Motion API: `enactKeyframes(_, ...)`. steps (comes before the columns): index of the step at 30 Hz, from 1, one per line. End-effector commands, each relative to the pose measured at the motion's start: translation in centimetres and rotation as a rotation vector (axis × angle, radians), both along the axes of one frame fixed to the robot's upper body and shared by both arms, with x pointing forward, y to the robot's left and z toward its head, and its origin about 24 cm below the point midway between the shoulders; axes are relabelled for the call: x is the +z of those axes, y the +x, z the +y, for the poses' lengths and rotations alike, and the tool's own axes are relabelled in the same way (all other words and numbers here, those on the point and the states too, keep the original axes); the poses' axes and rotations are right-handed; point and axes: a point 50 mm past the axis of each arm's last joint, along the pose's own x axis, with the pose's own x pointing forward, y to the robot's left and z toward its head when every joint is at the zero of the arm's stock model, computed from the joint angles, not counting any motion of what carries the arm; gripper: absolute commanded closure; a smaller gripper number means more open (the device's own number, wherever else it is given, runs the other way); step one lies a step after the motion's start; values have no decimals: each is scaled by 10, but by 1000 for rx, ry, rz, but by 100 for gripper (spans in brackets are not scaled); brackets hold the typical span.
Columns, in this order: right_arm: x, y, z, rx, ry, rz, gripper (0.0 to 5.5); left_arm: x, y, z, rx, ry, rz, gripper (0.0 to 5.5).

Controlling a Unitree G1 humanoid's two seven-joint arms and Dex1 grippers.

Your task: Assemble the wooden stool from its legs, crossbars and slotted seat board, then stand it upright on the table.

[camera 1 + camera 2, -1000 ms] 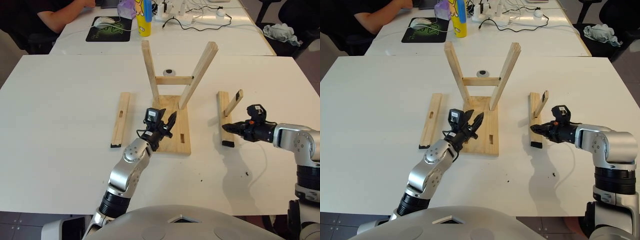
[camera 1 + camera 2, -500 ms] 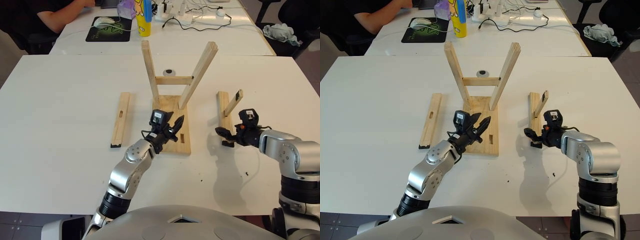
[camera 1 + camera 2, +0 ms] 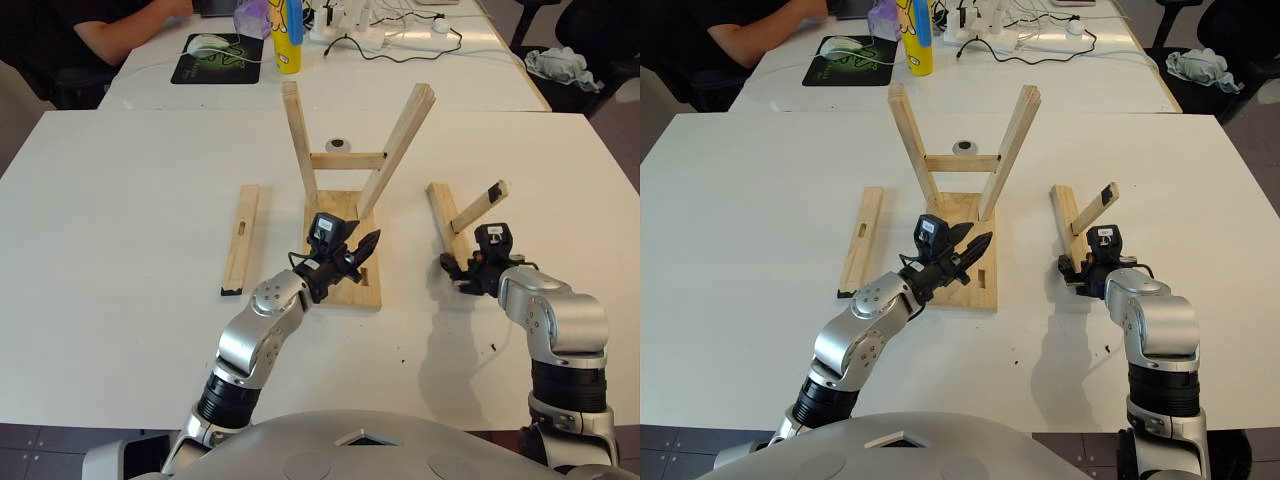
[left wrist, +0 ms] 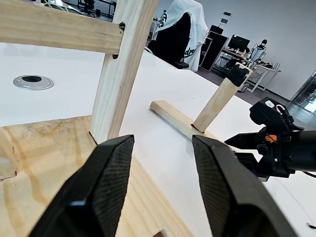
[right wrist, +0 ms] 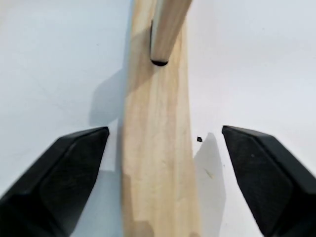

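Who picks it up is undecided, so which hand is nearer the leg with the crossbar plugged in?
Right. The right hand straddles the leg; the left hand hovers over the seat board.

Left fingers (image 4: 104,190) and right fingers (image 5: 61,173) apart

Seat board (image 3: 350,295): one was counted.
Legs (image 3: 299,140) (image 3: 397,150) (image 3: 241,238) (image 3: 443,222): four; two stood in the seat board and two lay flat, one on either side of it.
Crossbars (image 3: 348,160) (image 3: 478,205): two; one joined the standing pair, one stuck up from the flat leg on the right.
Grippers: two, left gripper (image 3: 362,245) and right gripper (image 3: 455,272).
Tables: two, near table (image 3: 120,200) and far table (image 3: 450,80).
Round grommet (image 3: 340,145): one.
Mouse pad (image 3: 225,68), mouse (image 3: 207,42), yellow bottle (image 3: 288,35): one each.
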Motion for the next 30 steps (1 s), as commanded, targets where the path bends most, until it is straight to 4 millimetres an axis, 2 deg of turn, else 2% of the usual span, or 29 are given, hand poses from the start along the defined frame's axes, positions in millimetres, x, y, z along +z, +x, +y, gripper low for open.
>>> enactKeyframes(1,-14,-7,3,12,3,90,207,1,1,1,-9,9,-2,333)
enactKeyframes(5,-22,-8,-2,36,1,97,271,1,2,0,-7,11,-8,333)
enactKeyframes(10,-37,-10,-23,-1,-20,78,337,2,5,5,19,55,-42,333)
enactKeyframes(13,-44,-4,-43,-84,22,26,342,1,11,16,70,123,-78,333)
enactKeyframes(15,-38,10,-49,-113,81,-52,342,1,13,24,77,132,-96,333)
enactKeyframes(17,-18,33,-47,-66,139,-189,342,8,14,34,92,57,-86,307)
enactKeyframes(19,7,49,-55,-92,241,-336,342,13,14,41,67,27,-83,285)
enactKeyframes(23,46,64,-80,-114,352,-536,342,22,14,53,8,-39,-70,220)
enactKeyframes(27,100,79,-62,131,523,-675,342,33,15,63,-64,-115,-69,160)
enactKeyframes(30,142,76,-50,342,679,-739,342,44,17,72,-111,-171,-69,117)
